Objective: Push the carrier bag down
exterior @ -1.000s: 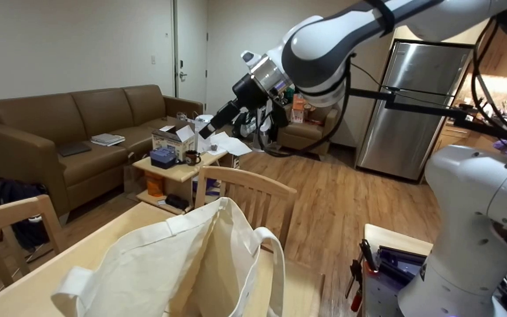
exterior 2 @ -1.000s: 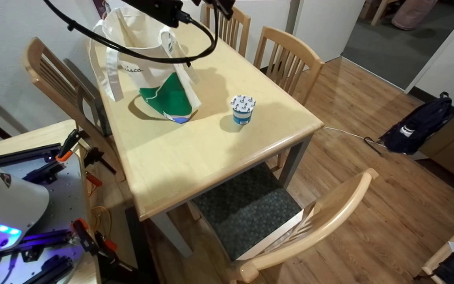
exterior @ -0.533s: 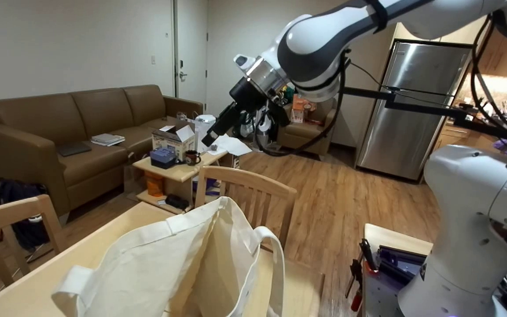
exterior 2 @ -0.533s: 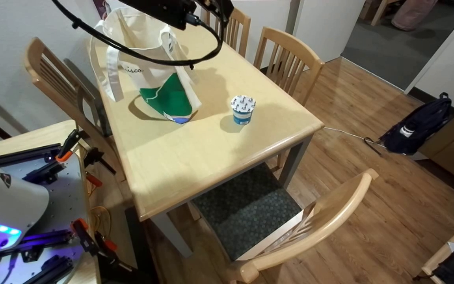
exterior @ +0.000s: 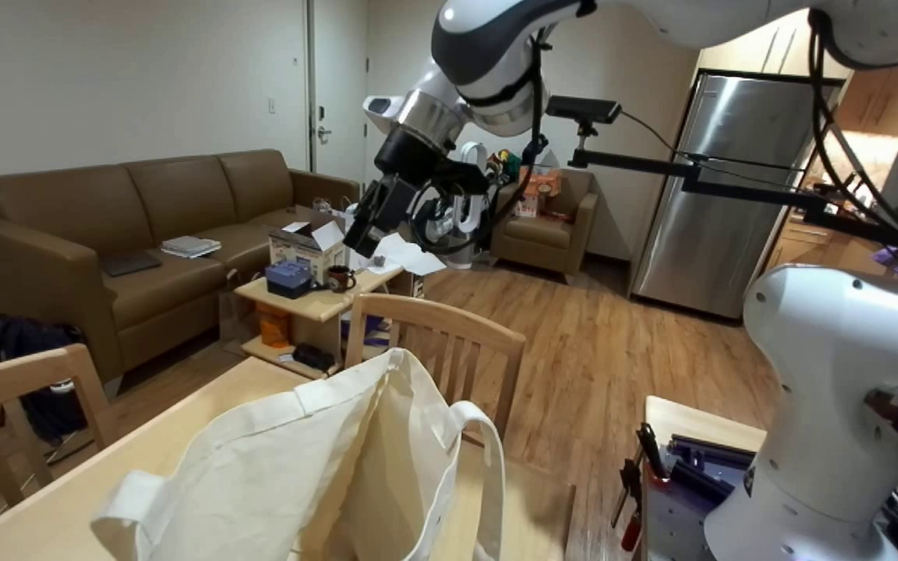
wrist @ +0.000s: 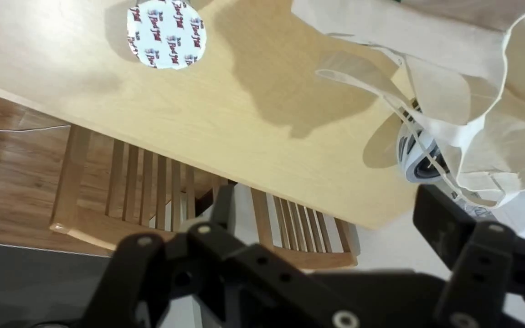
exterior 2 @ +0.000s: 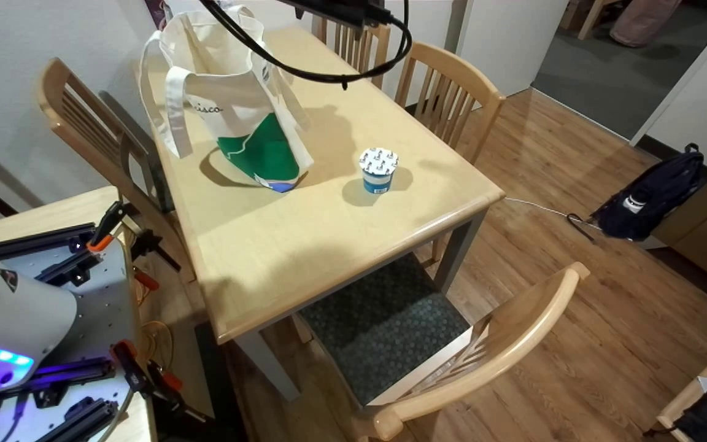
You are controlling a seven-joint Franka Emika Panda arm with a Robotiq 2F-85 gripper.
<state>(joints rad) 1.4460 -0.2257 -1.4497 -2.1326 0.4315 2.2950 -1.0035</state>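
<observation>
Edge of table (wrist: 189, 136) runs below end effector (wrist: 331, 212); carrier bag (exterior: 254, 460) stands aside, apart. Jaws spread; arm (exterior: 492, 47) angles downward.

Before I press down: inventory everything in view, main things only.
Carrier bag: one, cream with green, on dining table
Lidded cup: one, blue and white, on dining table
Round object: one, white and black, beside bag
Dining table: one, light wood, under bag
Chairs: four, light wood, around dining table
Sofa: one, brown, along wall
Backpack: one, dark blue, beside sofa
Side table: one, light wood, before sofa
Refrigerator: one, silver, background
Arm: one, white and black, beside dining table
Gripper: one, black, open, off bag
</observation>
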